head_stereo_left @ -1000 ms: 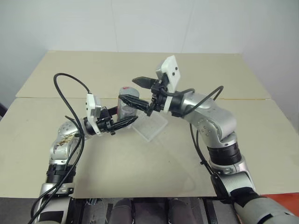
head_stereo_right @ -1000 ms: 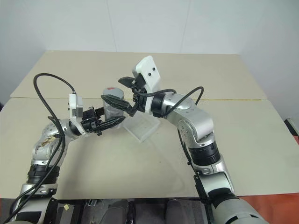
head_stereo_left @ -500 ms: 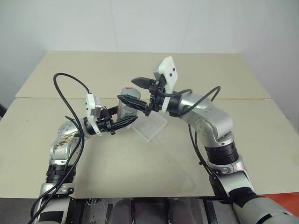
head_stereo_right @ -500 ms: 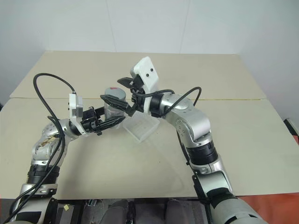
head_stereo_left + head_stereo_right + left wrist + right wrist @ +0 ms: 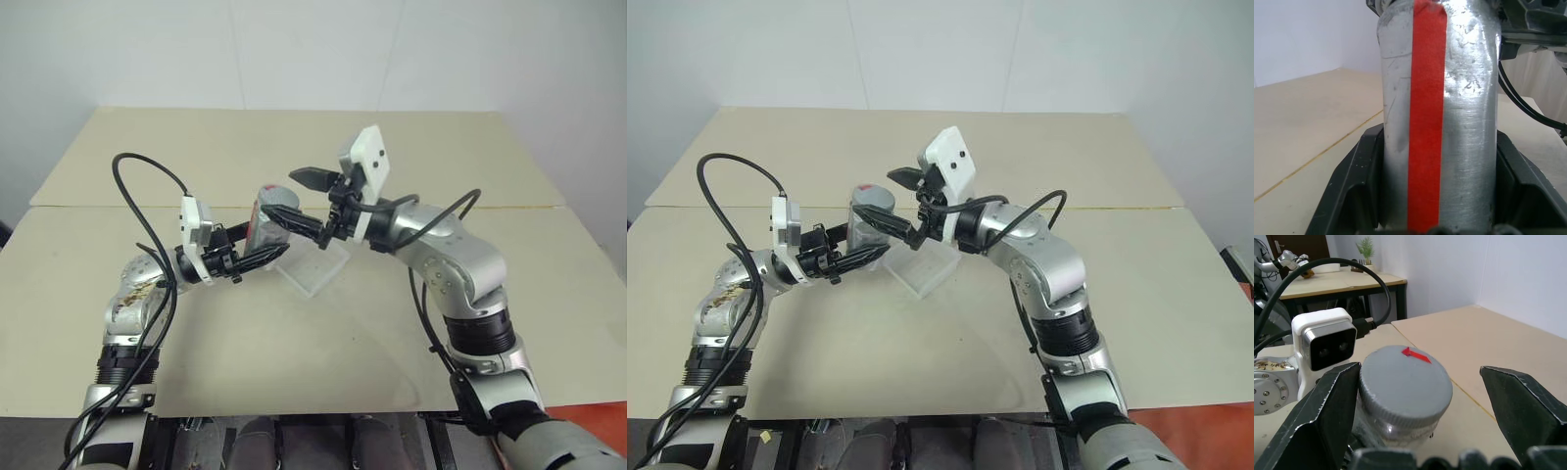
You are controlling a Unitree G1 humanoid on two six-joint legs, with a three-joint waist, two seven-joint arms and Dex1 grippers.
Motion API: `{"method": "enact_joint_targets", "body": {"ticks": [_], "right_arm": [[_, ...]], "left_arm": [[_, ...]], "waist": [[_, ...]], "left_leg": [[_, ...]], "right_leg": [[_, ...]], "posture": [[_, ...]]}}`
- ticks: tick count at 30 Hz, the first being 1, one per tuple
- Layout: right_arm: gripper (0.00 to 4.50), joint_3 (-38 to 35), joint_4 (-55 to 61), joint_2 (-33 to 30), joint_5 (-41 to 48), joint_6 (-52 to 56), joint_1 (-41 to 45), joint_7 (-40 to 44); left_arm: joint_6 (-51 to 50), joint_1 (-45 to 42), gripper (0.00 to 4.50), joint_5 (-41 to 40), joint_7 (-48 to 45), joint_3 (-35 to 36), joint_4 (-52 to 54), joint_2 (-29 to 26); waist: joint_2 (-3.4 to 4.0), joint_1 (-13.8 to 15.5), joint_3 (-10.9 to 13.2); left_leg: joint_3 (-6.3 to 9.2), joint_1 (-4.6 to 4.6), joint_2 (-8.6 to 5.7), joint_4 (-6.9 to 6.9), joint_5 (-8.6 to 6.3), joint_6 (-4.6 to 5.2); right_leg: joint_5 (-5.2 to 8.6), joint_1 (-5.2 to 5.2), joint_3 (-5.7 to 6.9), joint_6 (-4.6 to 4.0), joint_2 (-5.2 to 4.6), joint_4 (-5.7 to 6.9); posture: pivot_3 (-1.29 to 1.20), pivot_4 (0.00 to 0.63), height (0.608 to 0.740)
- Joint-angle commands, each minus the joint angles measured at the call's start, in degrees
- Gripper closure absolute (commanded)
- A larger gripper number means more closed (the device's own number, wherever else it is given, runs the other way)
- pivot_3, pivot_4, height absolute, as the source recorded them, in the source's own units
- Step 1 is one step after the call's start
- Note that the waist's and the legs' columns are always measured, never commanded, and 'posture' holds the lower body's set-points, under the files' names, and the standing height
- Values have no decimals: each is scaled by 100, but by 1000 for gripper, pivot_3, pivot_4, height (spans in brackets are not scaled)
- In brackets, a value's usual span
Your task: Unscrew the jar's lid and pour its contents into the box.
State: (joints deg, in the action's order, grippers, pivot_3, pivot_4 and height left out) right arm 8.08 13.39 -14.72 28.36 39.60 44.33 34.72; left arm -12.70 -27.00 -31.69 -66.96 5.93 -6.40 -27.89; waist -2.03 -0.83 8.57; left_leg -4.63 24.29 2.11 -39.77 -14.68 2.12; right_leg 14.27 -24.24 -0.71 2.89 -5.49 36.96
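The jar (image 5: 261,223), silvery with a red stripe (image 5: 1425,122), stands nearly upright above the table with my left gripper (image 5: 265,247) shut on its lower body; its fingers (image 5: 1359,191) press both sides. The grey lid (image 5: 1405,382) sits on top, marked with a small red arrow. My right gripper (image 5: 282,194) is open around the lid: one finger (image 5: 1327,421) is close against its rim and the other (image 5: 1523,406) is well apart. The clear box (image 5: 315,266) lies on the table just right of the jar, under the right wrist. The contents are hidden inside the jar.
The beige table (image 5: 294,343) has a seam running across it behind the arms. Black cables (image 5: 147,176) loop above the left arm and beside the right forearm (image 5: 460,201). Open tabletop lies in front of the box and far back.
The right arm's elbow has swung a little outward to the right, and its gripper stays open around the lid. The left arm has not moved, but the jar has tipped a little to the right.
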Motion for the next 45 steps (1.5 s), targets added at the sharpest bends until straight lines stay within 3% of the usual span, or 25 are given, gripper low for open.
{"method": "enact_joint_targets", "body": {"ticks": [1,22,30,45], "right_arm": [[55,-230,295,-82,114,52,-6,-32],[55,-365,507,-315,436,139,-209,124],[55,-782,499,-31,1315,501,-148,46],[55,-651,186,262,1407,524,428,-47]], "left_arm": [[38,-55,2106,-121,-22,115,245,-69],[35,-73,2106,-114,-23,106,214,-67],[40,20,2106,-407,-204,206,300,37],[9,107,2106,-667,-222,262,318,150]], "waist": [[0,0,0],[0,1,0],[0,-1,0],[0,-1,0]], "left_leg": [[0,0,0,0,0,0],[0,0,0,0,0,0],[1,-1,1,0,-1,1],[1,-1,1,0,0,1]], "right_leg": [[0,0,0,0,0,0],[0,1,0,0,0,-1],[0,1,0,0,0,-1],[0,0,0,0,0,0]], "posture": [[0,150,740],[0,150,740],[0,150,740],[0,150,740]]}}
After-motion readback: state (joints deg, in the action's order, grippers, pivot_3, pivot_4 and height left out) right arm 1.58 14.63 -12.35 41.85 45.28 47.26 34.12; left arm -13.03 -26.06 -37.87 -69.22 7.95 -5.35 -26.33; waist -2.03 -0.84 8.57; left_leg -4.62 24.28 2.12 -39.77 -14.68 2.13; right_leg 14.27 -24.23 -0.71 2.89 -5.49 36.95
